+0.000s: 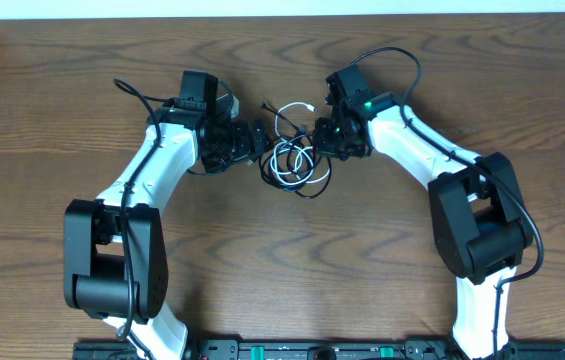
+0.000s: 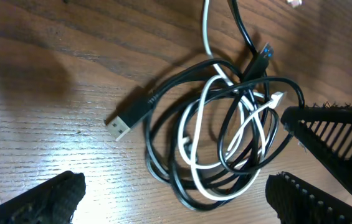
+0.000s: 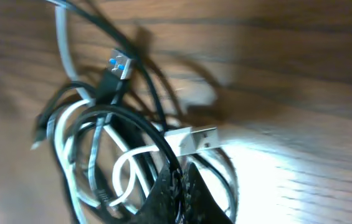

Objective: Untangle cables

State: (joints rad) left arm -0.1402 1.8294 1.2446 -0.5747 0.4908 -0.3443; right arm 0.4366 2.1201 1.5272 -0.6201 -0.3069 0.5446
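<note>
brown wood of the table point(image 1: 52, 110) is showing all around. my left gripper point(image 1: 260, 142) is hanging wide open just left of the cables point(image 1: 292, 165). they are lying in one black and white knot in the middle. my right gripper point(image 1: 316, 138) is pressing its fingers point(image 3: 179, 190) tight together at the knot's right edge.

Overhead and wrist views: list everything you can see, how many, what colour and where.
black cables: two it seems, black, tangled at the table's centre
white cable: one, white, wound into the same tangle
table: one, brown wood, under everything
arms: two, white and black, one each side
left gripper: one, black, open, left of the tangle
right gripper: one, black, shut, at the tangle's right edge
</note>
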